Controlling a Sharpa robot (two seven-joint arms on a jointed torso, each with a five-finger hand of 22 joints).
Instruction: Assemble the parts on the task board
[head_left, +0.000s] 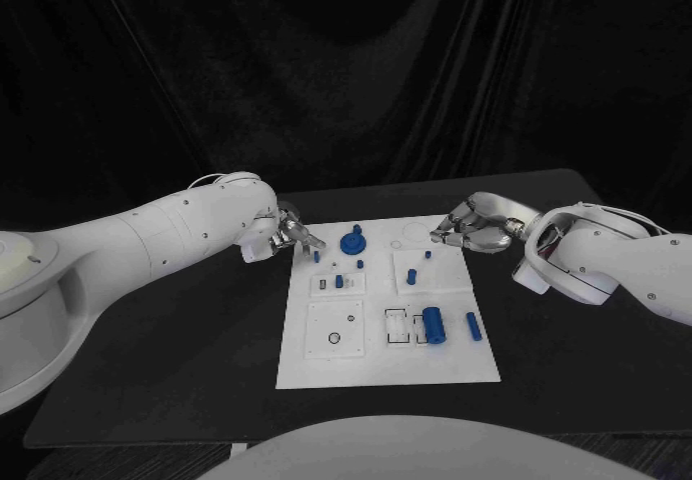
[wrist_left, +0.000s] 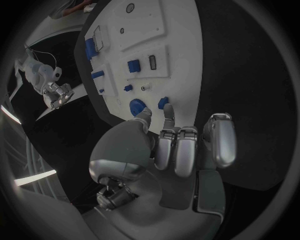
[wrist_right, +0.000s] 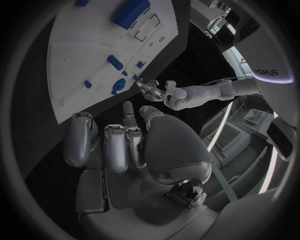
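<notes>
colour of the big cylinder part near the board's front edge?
Blue. The cylinder lies on the white task board; head view shows it best.

Left arm (head_left: 159, 232) enters from the left side, forearm angled inward. Left hand (head_left: 283, 233) hangs with fingers (wrist_left: 177, 150) curled inward, thumb alongside, holding nothing. Right arm (head_left: 620, 262) enters from the right side, bent at the wrist. Right hand (head_left: 473, 226) is likewise curled, fingers (wrist_right: 119, 145) drawn together, holding nothing.

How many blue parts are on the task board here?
8: a knob and small piece near the left hand, four small pegs mid-board, a thick cylinder and slim peg nearest the robot. Others may be hidden.
</notes>
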